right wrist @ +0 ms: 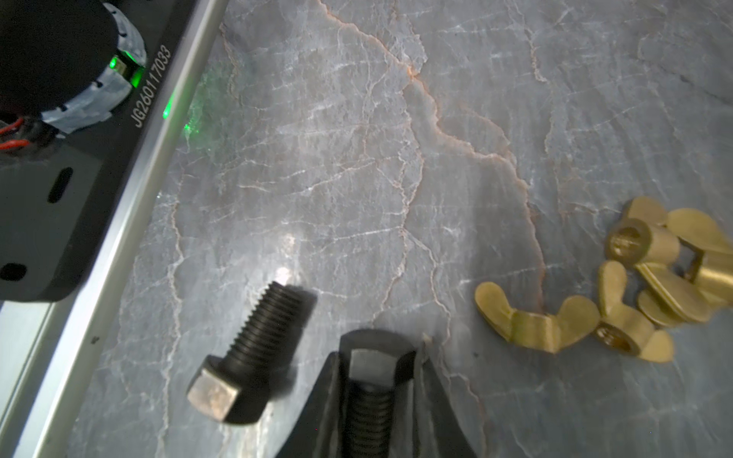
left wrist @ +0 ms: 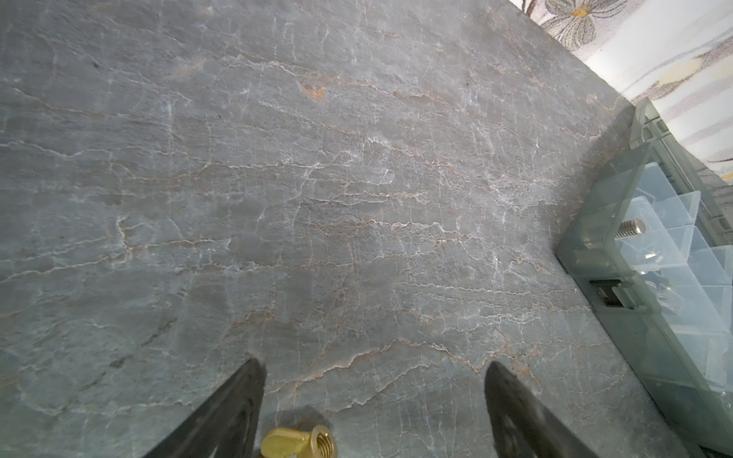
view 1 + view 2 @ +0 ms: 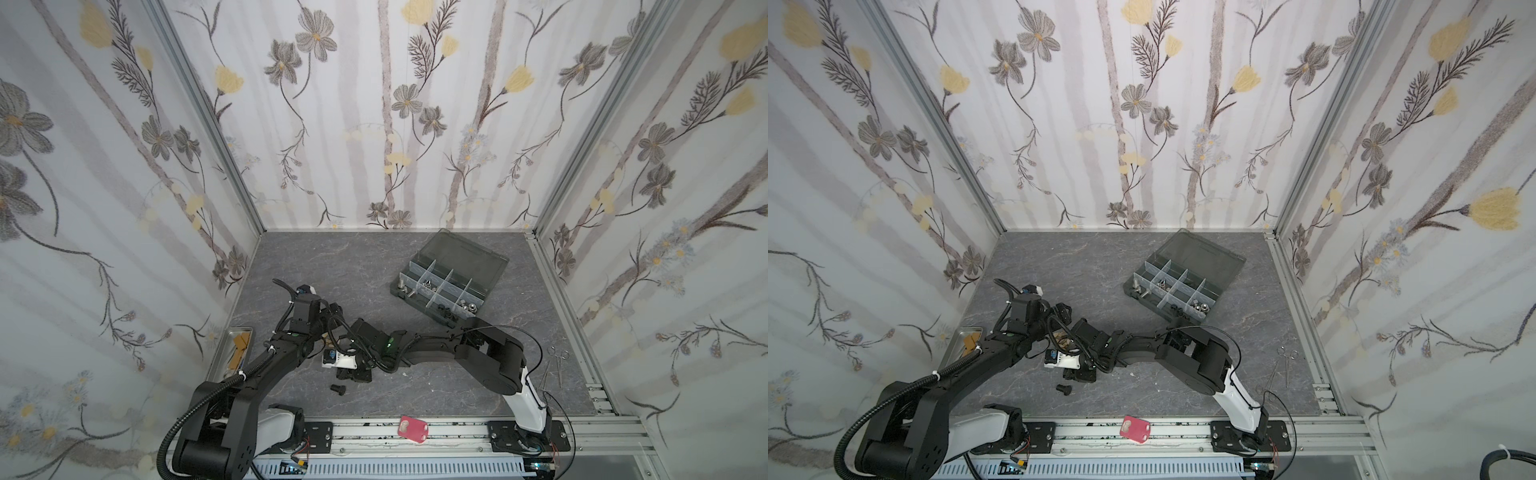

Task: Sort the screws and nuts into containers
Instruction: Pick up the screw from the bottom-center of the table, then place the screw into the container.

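Matt black metal screws, shiny brass-looking wing nuts, clear smooth plastic dividers; the counter seems matt veined stone.

Grey marble-pattern tabletop inside enclosure with floral-papered walls. Organizer box open, far right of centre, smoky lid laid back. Clear dividers form cells, several holding silver and black hardware. Left arm and right arm both reach to table centre, wrists close together. Right gripper low over table, jaws closed on a black screw. Single black screw loose just beside it. Steel tray at left edge. Scissors at right. Red tag on front rail.
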Robot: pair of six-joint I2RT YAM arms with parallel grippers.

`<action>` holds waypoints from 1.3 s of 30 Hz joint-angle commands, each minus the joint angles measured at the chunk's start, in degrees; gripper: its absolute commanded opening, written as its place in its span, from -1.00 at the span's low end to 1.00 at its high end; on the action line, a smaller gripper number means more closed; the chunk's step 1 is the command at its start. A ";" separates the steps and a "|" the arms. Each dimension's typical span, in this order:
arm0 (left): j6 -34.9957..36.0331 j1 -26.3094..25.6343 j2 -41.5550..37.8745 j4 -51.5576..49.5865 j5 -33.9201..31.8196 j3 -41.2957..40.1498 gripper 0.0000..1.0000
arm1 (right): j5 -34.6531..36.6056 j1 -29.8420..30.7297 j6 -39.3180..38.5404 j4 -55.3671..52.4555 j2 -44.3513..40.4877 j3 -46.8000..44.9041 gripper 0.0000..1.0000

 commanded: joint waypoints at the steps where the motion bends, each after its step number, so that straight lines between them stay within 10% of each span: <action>1: 0.99 0.01 -2.23 2.56 0.90 -0.41 0.73 | 0.17 -1.38 0.47 0.66 -3.01 -1.83 -0.73; 14: 4.07 -3.45 -9.69 12.78 7.33 -1.28 0.75 | -5.06 -18.22 15.27 13.78 -23.25 -18.07 -0.82; 25: 19.57 -21.07 -7.05 20.97 13.37 1.96 0.80 | 20.98 -42.63 28.66 0.57 -27.18 -14.87 -0.79; 39: -9.42 -27.49 -5.31 -33.47 -9.72 17.36 0.72 | 24.71 -48.73 32.14 -5.29 -20.59 -10.22 -0.69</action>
